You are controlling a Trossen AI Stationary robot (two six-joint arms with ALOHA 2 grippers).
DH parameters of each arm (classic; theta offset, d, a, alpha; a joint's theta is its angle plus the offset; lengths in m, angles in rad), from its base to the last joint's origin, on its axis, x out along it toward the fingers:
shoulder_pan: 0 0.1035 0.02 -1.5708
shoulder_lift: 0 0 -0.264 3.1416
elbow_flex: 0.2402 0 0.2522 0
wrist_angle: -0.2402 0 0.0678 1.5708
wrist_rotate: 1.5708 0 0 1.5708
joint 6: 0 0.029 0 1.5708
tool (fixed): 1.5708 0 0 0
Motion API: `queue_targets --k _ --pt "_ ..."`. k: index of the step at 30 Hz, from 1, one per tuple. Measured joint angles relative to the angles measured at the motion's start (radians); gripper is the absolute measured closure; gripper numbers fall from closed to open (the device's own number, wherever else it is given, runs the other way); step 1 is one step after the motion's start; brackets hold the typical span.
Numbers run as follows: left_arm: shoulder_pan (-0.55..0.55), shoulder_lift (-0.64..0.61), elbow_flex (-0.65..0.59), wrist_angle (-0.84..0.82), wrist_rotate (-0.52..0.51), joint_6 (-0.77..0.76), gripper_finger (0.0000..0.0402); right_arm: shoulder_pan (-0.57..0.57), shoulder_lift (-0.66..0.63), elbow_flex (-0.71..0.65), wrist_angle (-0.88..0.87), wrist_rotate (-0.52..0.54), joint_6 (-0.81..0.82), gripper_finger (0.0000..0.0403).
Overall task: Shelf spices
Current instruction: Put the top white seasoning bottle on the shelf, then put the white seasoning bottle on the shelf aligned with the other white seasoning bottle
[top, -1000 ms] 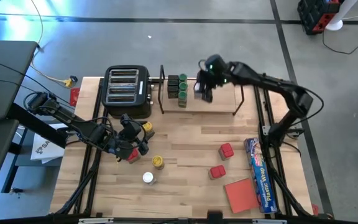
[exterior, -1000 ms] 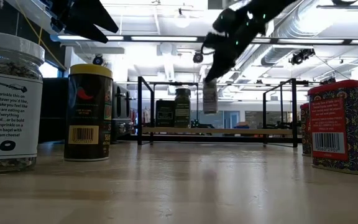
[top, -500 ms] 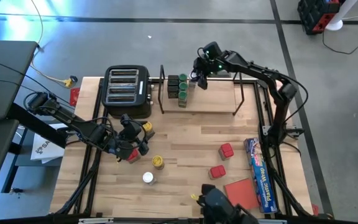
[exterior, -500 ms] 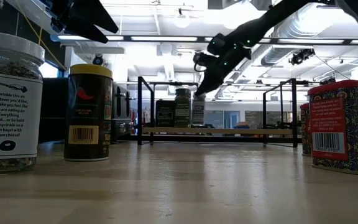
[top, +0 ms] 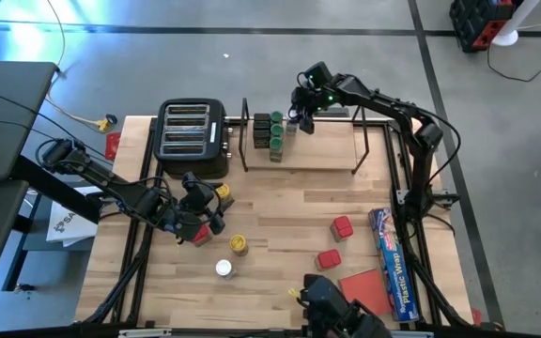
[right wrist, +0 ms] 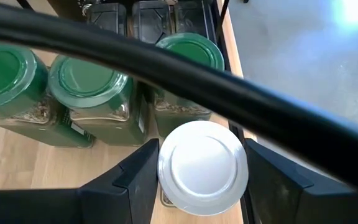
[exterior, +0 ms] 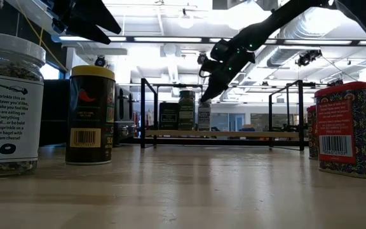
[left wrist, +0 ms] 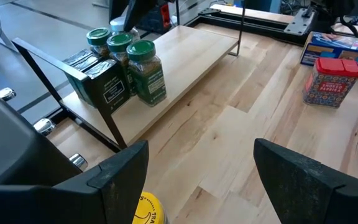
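The shelf [top: 317, 143] is a black rod rack with a wooden board, at the far edge. At its left end stand dark square jars [top: 261, 126] and green-lidded jars [top: 276, 132], which also show in the right wrist view [right wrist: 86, 81]. My right gripper [top: 298, 115] is opening around a white-lidded jar [right wrist: 202, 167], just right of the green-lidded ones. My left gripper [top: 209, 208] hangs open and empty over the table's left part, above a yellow-lidded jar [left wrist: 145, 210]. Another yellow-lidded jar [top: 239, 244], a white-lidded jar [top: 224, 268] and two red tins [top: 343, 226] stand on the table. My right gripper has the jar's white lid between its two fingers, one on each side. The fingers come from above, slanting down from the table's right. The jar stands upright [exterior: 204, 117] with its base at the shelf's board.
A black toaster [top: 193, 139] stands left of the shelf. A flat red pad [top: 364, 291] and a long blue plastic-wrap box [top: 393, 263] lie at the near right. A dark object [top: 336, 314] shows at the near edge.
My right gripper has carried the white-lidded jar toward the table's left and far edge and down. The jar, which hung clear above the board, now sits upright at the board beside the green-lidded jars.
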Motion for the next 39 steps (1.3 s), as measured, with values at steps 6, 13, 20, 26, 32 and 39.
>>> queue_targets --k 6,13,20,26,32,39 --pt "0.0 0.0 0.0 0.002 0.005 0.0 0.0115 0.003 0.0 0.0 0.005 0.003 -0.017 0.02" --pt "0.0 0.0 0.0 0.003 0.005 0.0 0.0115 0.003 0.0 -0.001 0.015 0.007 -0.028 0.0183" --pt "0.0 0.0 0.0 0.004 0.006 0.0 0.0115 0.003 0.0 -0.001 0.035 0.001 -0.032 0.0137" --pt "0.0 0.0 0.0 0.004 0.006 0.0 0.0115 0.006 -0.006 -0.001 0.073 -0.045 -0.04 0.0131" --pt "0.0 0.0 0.0 0.007 0.006 0.0 0.0115 0.013 -0.081 -0.001 0.068 -0.039 -0.032 0.0131" --pt "-0.021 0.0 0.0 0.001 0.01 0.001 0.0115 0.152 -0.235 -0.006 -0.084 0.016 0.055 0.0131"
